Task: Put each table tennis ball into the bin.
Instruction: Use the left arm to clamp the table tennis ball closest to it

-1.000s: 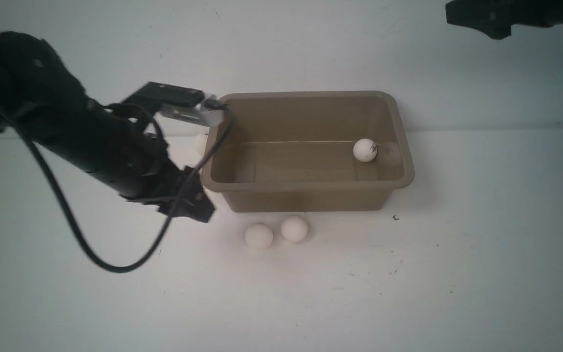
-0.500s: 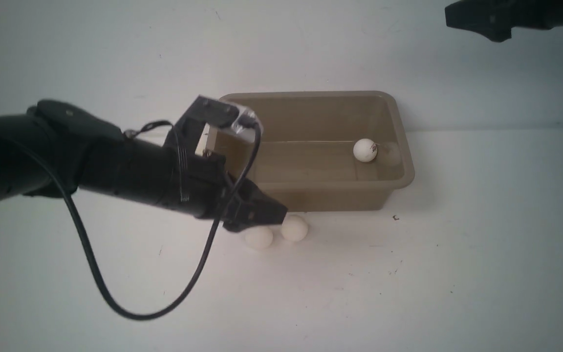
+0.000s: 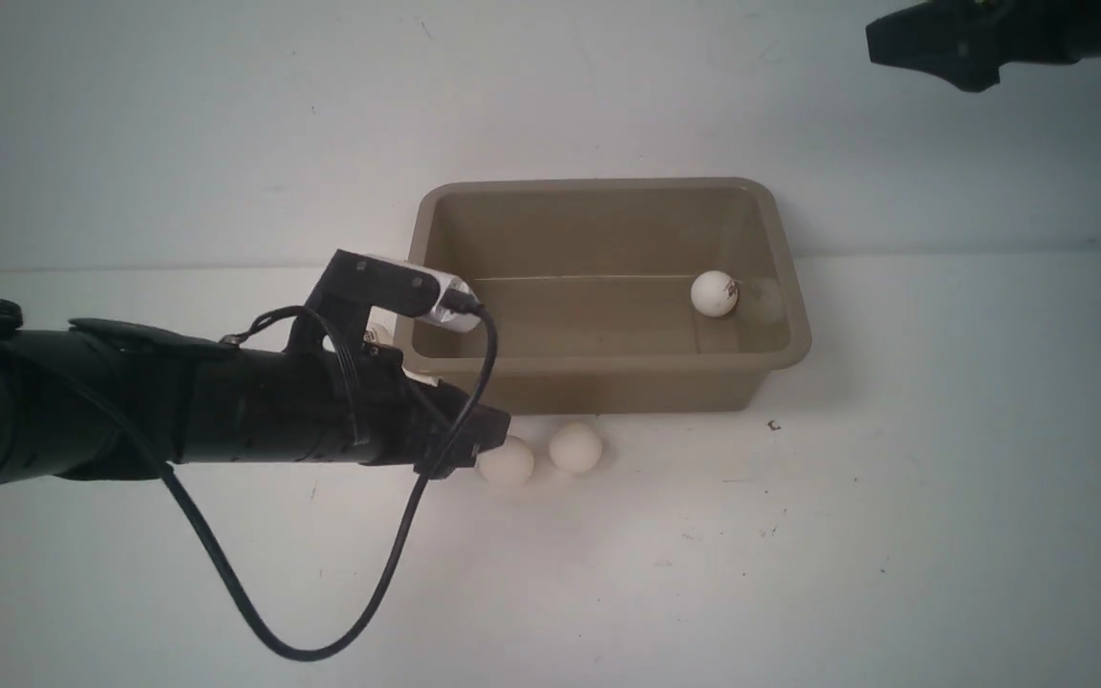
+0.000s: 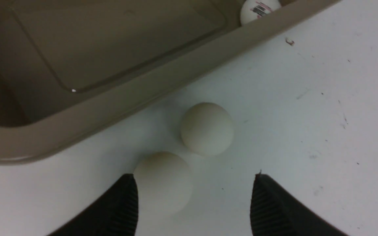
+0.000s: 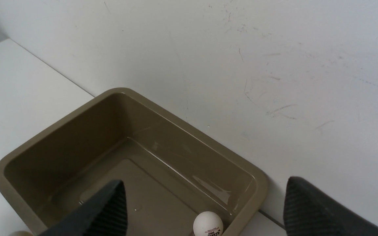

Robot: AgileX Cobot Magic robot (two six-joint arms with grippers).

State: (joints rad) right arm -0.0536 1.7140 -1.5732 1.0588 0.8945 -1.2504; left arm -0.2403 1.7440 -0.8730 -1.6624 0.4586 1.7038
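The taupe bin (image 3: 608, 365) stands at the back of the table with one table tennis ball (image 3: 713, 292) inside at its right end. Two more balls lie just in front of it: a left ball (image 3: 508, 462) and a right ball (image 3: 575, 446). My left gripper (image 3: 495, 438) is low over the left ball. In the left wrist view this gripper (image 4: 194, 179) is open, and the left ball (image 4: 162, 183) lies below and beyond the fingertips, not yet between the jaws, with the other ball (image 4: 207, 128) beyond. My right gripper (image 5: 205, 182) hangs open, high over the bin (image 5: 189, 126).
A further white ball (image 3: 377, 334) peeks out behind the left arm's wrist camera, by the bin's left end. The left arm's black cable (image 3: 321, 650) loops over the table's front. A white wall rises right behind the bin.
The left arm swung from the bin's left end round to its front and came down a little toward the left ball. The right arm barely shifted.
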